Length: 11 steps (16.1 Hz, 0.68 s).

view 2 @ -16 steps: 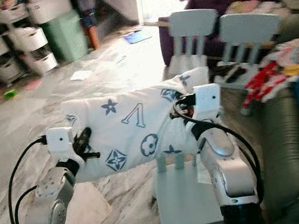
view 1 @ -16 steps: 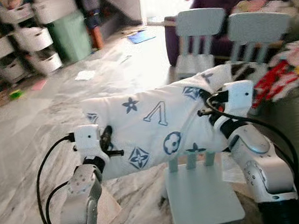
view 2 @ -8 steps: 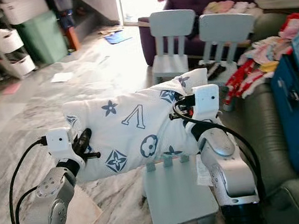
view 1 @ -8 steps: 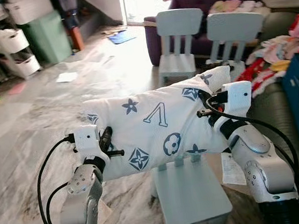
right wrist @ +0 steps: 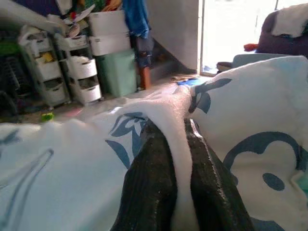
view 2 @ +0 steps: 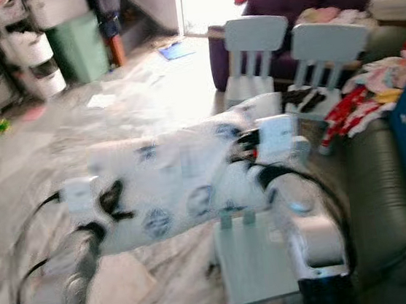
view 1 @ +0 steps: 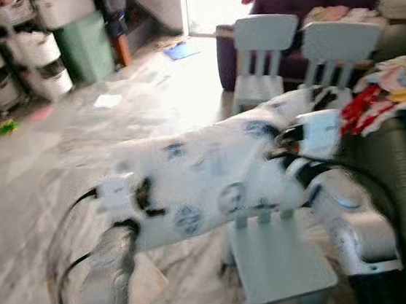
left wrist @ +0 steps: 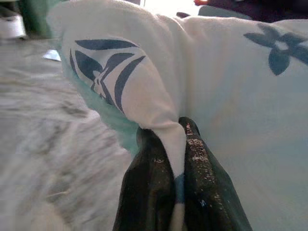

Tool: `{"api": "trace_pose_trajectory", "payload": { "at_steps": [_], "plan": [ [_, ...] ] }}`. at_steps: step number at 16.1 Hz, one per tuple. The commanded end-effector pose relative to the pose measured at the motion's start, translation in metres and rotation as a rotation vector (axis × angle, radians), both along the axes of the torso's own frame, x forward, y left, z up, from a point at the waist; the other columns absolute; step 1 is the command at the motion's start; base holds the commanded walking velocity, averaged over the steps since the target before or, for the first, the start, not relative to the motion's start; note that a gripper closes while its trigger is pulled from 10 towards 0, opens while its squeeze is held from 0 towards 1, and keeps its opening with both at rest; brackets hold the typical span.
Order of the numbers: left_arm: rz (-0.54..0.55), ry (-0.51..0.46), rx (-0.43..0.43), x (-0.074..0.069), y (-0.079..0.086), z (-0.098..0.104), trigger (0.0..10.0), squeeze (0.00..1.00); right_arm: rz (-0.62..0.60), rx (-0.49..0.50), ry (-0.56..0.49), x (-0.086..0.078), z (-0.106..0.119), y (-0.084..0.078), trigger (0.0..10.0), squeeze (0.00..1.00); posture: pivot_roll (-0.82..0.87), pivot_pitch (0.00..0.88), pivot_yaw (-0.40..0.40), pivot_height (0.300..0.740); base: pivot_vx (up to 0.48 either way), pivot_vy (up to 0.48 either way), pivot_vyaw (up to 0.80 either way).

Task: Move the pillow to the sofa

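- The sofa (view 1: 399,166), grey-green, runs along the robot's right; the pillow is not yet on it.
- The pillow (view 1: 213,173), white with blue motifs, hangs in the air between both arms above a small pale chair (view 1: 278,264), carried wide, probably so it stays clear of the floor.
- The left tool (left wrist: 175,159) is clenched on a fold of cover at the pillow's left end.
- The right tool (right wrist: 177,159) pinches a ridge of fabric at the right end.
- The wrist views show each pinch sharply; the blurred eye views give only the room's layout.
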<state>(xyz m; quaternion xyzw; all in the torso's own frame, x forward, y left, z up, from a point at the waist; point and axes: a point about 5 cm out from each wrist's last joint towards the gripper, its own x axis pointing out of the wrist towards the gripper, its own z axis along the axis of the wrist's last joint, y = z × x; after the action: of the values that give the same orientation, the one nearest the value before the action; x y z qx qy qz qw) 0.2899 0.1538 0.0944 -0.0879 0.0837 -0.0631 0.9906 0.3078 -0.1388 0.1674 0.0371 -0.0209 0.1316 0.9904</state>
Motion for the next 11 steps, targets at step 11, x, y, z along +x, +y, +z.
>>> {"api": "trace_pose_trajectory", "payload": {
  "at_steps": [11],
  "plan": [
    [-0.055, -0.001, -0.030, -0.0001, -0.0115, 0.0035, 10.0, 0.00, -0.041, -0.019, -0.021, 0.0044, 0.0080, -0.0106, 10.0, 0.00, -0.22, 0.000, 0.022, 0.740, 0.000, 0.470, 0.00]
  ]
}}
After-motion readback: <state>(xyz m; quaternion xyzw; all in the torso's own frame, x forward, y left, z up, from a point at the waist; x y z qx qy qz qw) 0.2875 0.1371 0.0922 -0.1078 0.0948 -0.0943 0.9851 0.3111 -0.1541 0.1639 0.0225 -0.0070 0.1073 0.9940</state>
